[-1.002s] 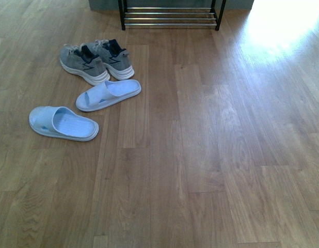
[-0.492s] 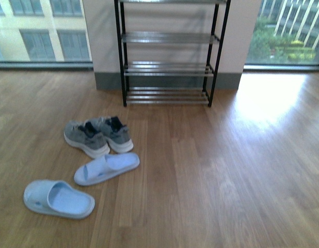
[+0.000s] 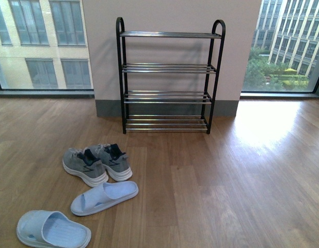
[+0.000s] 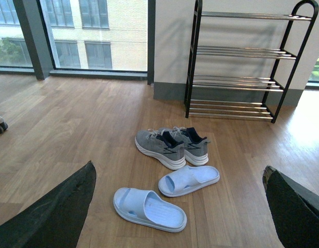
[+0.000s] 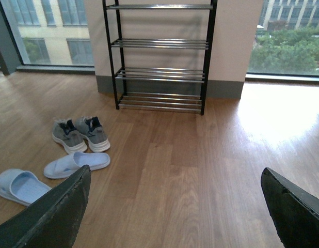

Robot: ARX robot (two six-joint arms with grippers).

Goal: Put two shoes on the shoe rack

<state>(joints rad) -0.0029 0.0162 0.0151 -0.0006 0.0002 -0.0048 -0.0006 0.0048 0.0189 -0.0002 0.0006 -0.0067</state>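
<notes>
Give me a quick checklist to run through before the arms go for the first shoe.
1. Rack shelves free of shoes: ok, all four tiers are bare.
2. Sneakers upright, side by side: ok.
3. Gap between the sneakers and the slipper beside them: cannot tell, they lie very close.
4. Left claw open, holding nothing: ok.
5. Right claw open, holding nothing: ok.
6. Floor from the shoes to the rack unobstructed: ok.

Dark grey, wedge-shaped gripper fingers [image 4: 51, 217]
</notes>
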